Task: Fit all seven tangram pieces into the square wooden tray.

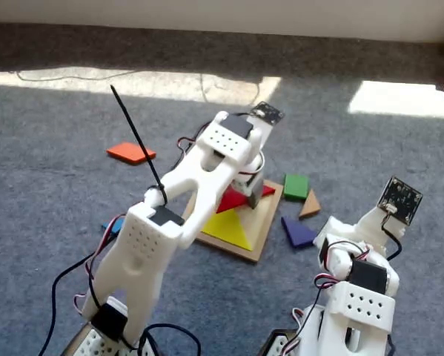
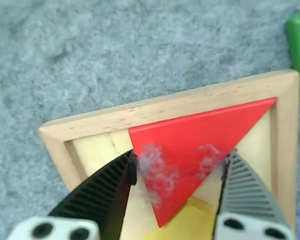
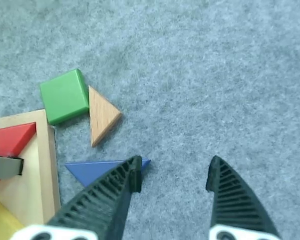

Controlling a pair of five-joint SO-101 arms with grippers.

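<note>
The square wooden tray (image 1: 264,236) lies mid-carpet and holds a red triangle (image 1: 232,200) and a yellow triangle (image 1: 229,227). My left gripper (image 1: 253,191) is down inside it. In the left wrist view, the left gripper (image 2: 180,162) is closing on the red triangle (image 2: 190,135), a fingertip against each slanted edge, with the tray rim (image 2: 165,107) beyond. My right gripper (image 3: 172,175) hangs open over carpet, its dark finger (image 3: 109,192) above the tip of the blue triangle (image 3: 89,171). A green square (image 3: 64,96) and a wooden triangle (image 3: 100,119) lie beside the tray (image 3: 52,170).
An orange piece (image 1: 130,153) lies alone on the carpet at the far left. A small blue piece (image 1: 107,225) peeks out beside the left arm. The right arm (image 1: 359,285) stands at the front right. Cables trail at the arm bases.
</note>
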